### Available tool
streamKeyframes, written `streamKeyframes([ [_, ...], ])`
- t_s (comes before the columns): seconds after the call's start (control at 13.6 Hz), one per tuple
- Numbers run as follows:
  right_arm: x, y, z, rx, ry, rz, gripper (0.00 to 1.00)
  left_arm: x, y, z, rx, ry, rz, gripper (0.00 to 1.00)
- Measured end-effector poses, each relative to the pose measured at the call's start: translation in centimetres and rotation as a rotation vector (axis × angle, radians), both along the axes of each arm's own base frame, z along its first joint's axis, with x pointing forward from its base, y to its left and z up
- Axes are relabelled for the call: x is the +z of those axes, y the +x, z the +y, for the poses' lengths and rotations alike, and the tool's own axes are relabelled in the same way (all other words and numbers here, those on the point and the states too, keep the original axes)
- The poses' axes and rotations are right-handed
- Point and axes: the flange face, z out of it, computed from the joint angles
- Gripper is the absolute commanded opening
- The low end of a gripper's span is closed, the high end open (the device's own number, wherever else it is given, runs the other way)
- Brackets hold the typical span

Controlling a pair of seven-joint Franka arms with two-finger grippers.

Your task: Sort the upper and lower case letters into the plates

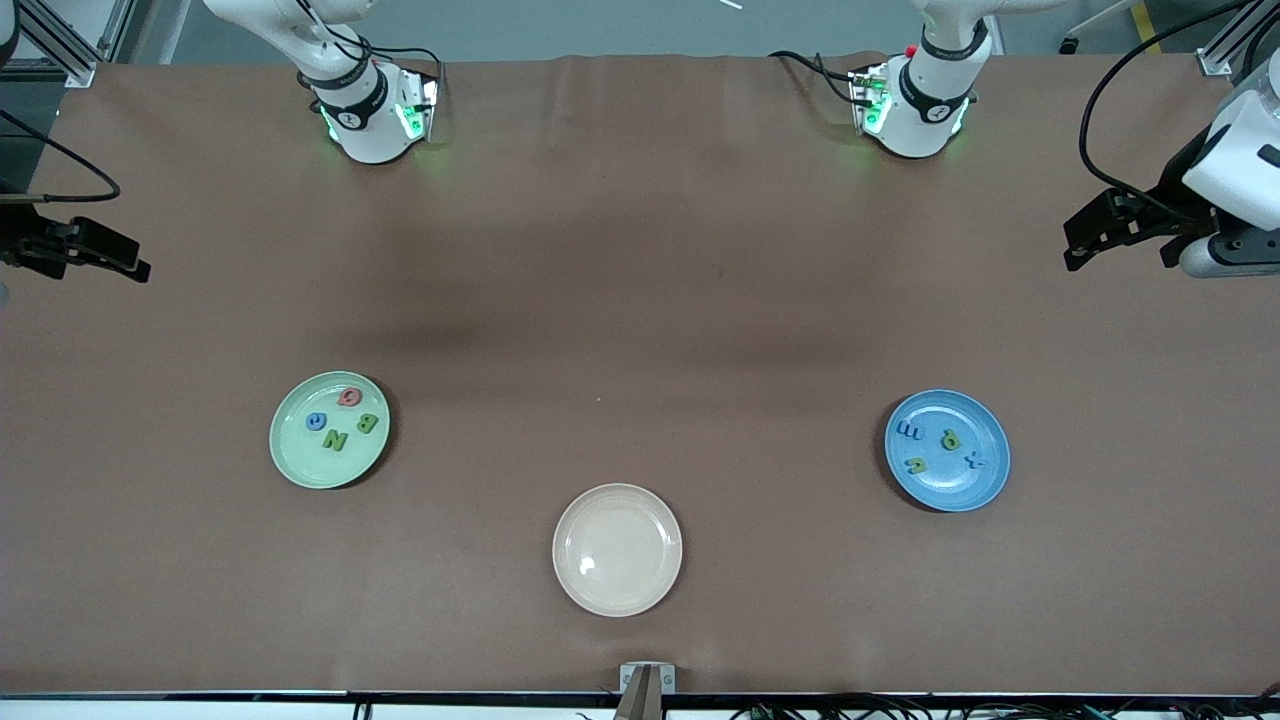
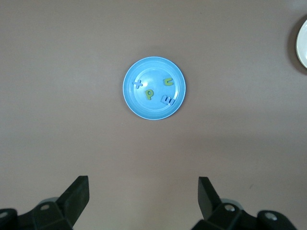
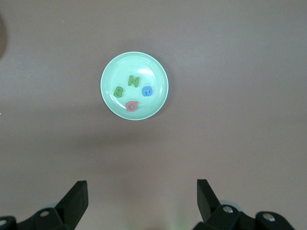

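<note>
Four small coloured letters, a green B, a green N, a blue one and a red one, are seen lying in the round pale mint green plate [image 1: 329, 430], which sits on the brown counter [image 1: 640, 300] toward the right arm's end. Four more, among them a green p and a blue x, lie in the round medium blue plate [image 1: 947, 450] toward the left arm's end. Between the two, and nearer to the front camera, the round cream-beige plate [image 1: 617, 549] is seen with nothing in it. No loose letter can be found on the counter.

The left gripper [image 2: 144, 199] is held high over the counter at the left arm's end, its fingers [image 2: 76, 196] spread wide apart with nothing between them. The right gripper [image 3: 142, 200] is likewise raised at the right arm's end, its fingers [image 3: 76, 199] wide apart and empty.

The sorting is judged to be all but finished. What remains is best done as a check: each letter's case should be read against its plate's neighbours, and the blue letter in the mint plate, whose case cannot be made out, deserves a look. Should one be misplaced, it would be gripped across its thin edges and lifted straight up, so the others are not scattered.
</note>
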Motion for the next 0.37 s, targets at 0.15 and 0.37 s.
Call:
streamKeyframes([
  [0.15,0.19,-0.04,0.31,0.006,0.0,-0.006,1.0,-0.01,-0.04,-0.24,-0.004,0.0,0.001,1.0],
  [0.37,0.57,-0.32,0.39,0.008,0.0,-0.013,1.0,-0.01,-0.08,-0.44,-0.008,0.0,0.002,1.0],
])
